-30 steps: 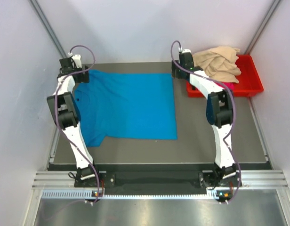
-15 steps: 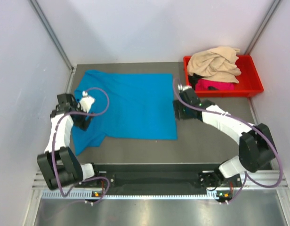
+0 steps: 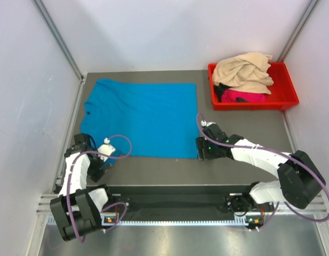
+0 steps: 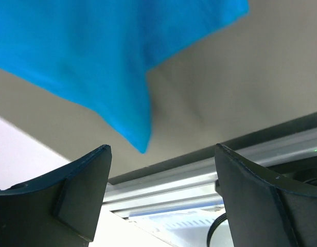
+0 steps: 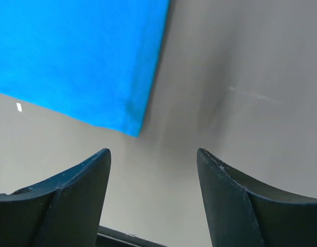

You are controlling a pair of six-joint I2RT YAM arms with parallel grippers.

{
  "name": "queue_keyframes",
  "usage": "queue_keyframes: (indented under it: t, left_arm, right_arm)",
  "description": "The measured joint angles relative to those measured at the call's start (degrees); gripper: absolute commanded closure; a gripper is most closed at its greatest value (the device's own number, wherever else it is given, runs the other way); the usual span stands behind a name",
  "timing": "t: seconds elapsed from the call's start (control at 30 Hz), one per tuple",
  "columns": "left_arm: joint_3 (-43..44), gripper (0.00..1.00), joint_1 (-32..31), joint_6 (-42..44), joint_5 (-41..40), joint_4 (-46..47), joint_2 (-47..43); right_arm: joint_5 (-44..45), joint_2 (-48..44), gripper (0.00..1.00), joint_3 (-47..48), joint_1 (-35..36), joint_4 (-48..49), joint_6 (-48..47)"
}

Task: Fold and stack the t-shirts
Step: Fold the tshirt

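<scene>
The turquoise-blue t-shirt (image 3: 143, 117) lies spread flat on the grey table. My left gripper (image 3: 98, 166) is open and empty just off the shirt's near left sleeve; in the left wrist view (image 4: 162, 150) the sleeve tip (image 4: 140, 139) hangs just beyond the fingertips. My right gripper (image 3: 201, 151) is open and empty beside the shirt's near right corner, which shows in the right wrist view (image 5: 133, 123) ahead of the left finger (image 5: 71, 195). The beige-tan t-shirt (image 3: 243, 69) lies crumpled over the magenta-pink t-shirt (image 3: 244, 96) in the bin.
A red plastic bin (image 3: 286, 90) stands at the far right corner of the table (image 3: 244, 128). White walls with metal posts close in the left, right and back. An aluminium rail (image 3: 175, 205) runs along the near edge between the arm bases.
Both arms have drawn back from the shirt's far edge to its near corners, now low over the table. The turquoise shirt stays flat, and the bin is uncovered.
</scene>
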Motion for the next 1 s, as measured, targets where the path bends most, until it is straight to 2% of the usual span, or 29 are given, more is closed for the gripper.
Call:
queue_keyframes:
  t: [0.17, 0.27, 0.3, 0.33, 0.37, 0.4, 0.43, 0.47, 0.5, 0.53, 0.57, 0.6, 0.7, 0.73, 0.9, 1.0]
  left_arm:
    - [-3.02, 0.16, 0.35, 1.46, -2.19, 1.11, 0.13]
    - [-4.44, 0.18, 0.44, 1.9, -4.74, 4.39, 0.28]
    - [-4.66, 0.19, 0.46, 1.9, -5.42, 5.66, 0.55]
    - [-4.68, 0.24, 0.46, 1.88, -5.7, 6.62, 0.79]
    - [-4.68, 0.28, 0.46, 1.79, -5.77, 7.98, 1.09]
    - [-4.66, 0.31, 0.48, 1.75, -5.64, 8.81, 1.29]
    - [-4.63, 0.37, 0.48, 1.66, -5.38, 9.38, 1.44]
    - [-4.55, 0.41, 0.5, 1.81, -5.07, 9.46, 1.66]
    - [-4.42, 0.44, 0.5, 1.81, -4.15, 9.51, 1.92]
    - [-4.35, 0.48, 0.5, 1.68, -3.58, 9.53, 2.16]
    - [-4.35, 0.6, 0.5, 1.66, -2.91, 9.62, 2.49]
    - [-4.35, 0.66, 0.5, 1.75, -2.25, 9.79, 2.91]
    - [-4.35, 0.96, 0.5, 1.09, -1.95, 10.58, 4.17]
    - [-4.35, 1.0, 0.5, 0.81, -2.03, 11.15, 4.68]
    - [-4.02, 1.0, 0.59, -0.17, -2.82, 12.87, 5.64]
    - [-0.98, 1.0, 0.63, -1.7, -2.54, 12.59, 5.79]
  right_arm:
    - [-0.04, 2.14, 0.32, -0.94, 0.0, 2.71, 1.38]
    - [0.37, 4.22, 0.36, -0.79, 0.0, 4.81, 2.08]
    - [0.35, 4.61, 0.41, -0.7, 0.0, 5.9, 2.21]
    - [0.33, 5.16, 0.45, -0.39, 0.0, 6.34, 2.19]
    - [-0.07, 5.75, 0.57, -0.13, 0.0, 7.13, 2.32]
    - [-0.52, 6.27, 0.63, 0.02, 0.0, 7.78, 2.36]
    - [-1.22, 6.82, 0.74, 0.07, 0.0, 8.94, 2.97]
    - [-1.55, 6.99, 0.74, 0.0, 0.0, 9.25, 2.91]
    - [-1.95, 7.28, 0.83, -0.09, 0.0, 9.51, 3.43]
    - [-2.21, 7.3, 0.88, -0.11, 0.0, 9.86, 3.52]
    - [-2.58, 7.41, 0.91, -0.24, 0.0, 10.12, 3.74]
    - [-2.86, 7.48, 0.97, -0.44, 0.0, 10.38, 4.0]
    - [-3.21, 7.72, 1.0, -0.44, -0.02, 10.58, 4.15]
    - [-3.32, 7.74, 1.0, -0.44, -0.04, 10.64, 4.15]
    - [-4.0, 7.82, 1.0, -0.33, -0.85, 10.6, 3.98]
    - [-4.37, 7.89, 1.0, -0.17, -1.51, 10.49, 3.54]
